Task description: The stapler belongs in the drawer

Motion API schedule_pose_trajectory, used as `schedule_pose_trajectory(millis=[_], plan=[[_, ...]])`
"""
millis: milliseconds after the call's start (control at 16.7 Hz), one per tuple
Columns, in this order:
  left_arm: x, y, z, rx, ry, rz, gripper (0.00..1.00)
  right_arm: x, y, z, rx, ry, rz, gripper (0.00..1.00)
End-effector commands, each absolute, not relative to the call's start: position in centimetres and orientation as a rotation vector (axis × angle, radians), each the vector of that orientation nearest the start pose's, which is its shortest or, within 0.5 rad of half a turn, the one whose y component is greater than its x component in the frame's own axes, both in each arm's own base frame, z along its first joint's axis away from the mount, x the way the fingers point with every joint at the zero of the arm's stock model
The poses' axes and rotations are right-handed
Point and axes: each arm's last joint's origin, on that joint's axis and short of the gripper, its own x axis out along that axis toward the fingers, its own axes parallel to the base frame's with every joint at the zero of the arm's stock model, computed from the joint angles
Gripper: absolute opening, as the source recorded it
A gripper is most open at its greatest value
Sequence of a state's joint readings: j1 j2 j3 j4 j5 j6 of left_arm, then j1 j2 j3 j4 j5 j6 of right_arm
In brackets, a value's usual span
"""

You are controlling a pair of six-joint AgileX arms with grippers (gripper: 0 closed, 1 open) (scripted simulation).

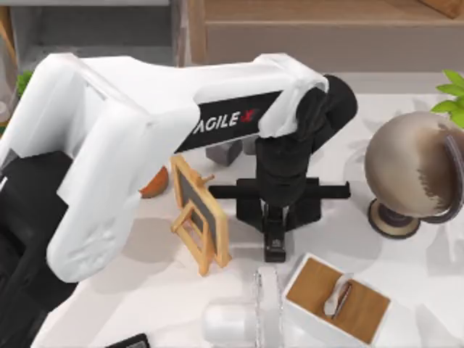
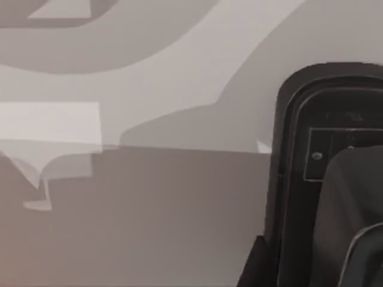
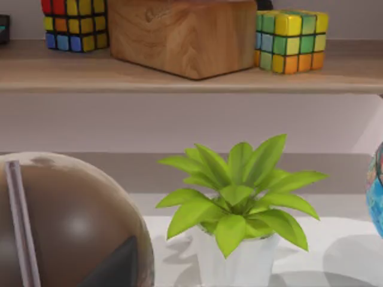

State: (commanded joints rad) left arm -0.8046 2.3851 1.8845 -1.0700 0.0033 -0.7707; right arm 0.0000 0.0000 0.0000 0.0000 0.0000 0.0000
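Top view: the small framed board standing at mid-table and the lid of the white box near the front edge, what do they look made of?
The small framed easel board looks like light tan wood, matte, around a dark slate-like panel, probably chalkboard. The white box's flat brown lid shows faint grain, so likely wood or veneer; the box body looks like smooth white plastic, though paint cannot be ruled out.

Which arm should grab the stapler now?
Left, I'd say. Its claw already hangs right over the stapler at mid-table, between the easel and globe; the right wrist camera faces the plant.
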Motion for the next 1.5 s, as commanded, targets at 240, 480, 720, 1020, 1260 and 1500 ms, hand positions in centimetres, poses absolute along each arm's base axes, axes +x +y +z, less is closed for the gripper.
schedule_pose_trajectory(millis=[240,480,720,1020,1260,1500], plan=[[32.8,-32.8,11.6,0.019,1.596,-0.004,0.00,10.6,-0.1,16.0,0.000,0.000,0.000,1.00],[33.0,-32.9,12.6,0.032,1.586,-0.012,0.00,10.6,-0.1,16.0,0.000,0.000,0.000,1.00],[32.4,-32.9,14.6,0.019,1.570,-0.016,0.00,10.6,-0.1,16.0,0.000,0.000,0.000,1.00],[32.5,-32.8,14.6,0.018,1.570,-0.015,0.00,10.6,-0.1,16.0,0.000,0.000,0.000,1.00],[35.0,-31.1,17.1,-0.016,1.521,-0.051,0.00,10.6,-0.1,16.0,0.000,0.000,0.000,1.00],[39.0,-25.8,24.5,-0.093,1.376,-0.111,0.00,10.6,-0.1,16.0,0.000,0.000,0.000,1.00]])
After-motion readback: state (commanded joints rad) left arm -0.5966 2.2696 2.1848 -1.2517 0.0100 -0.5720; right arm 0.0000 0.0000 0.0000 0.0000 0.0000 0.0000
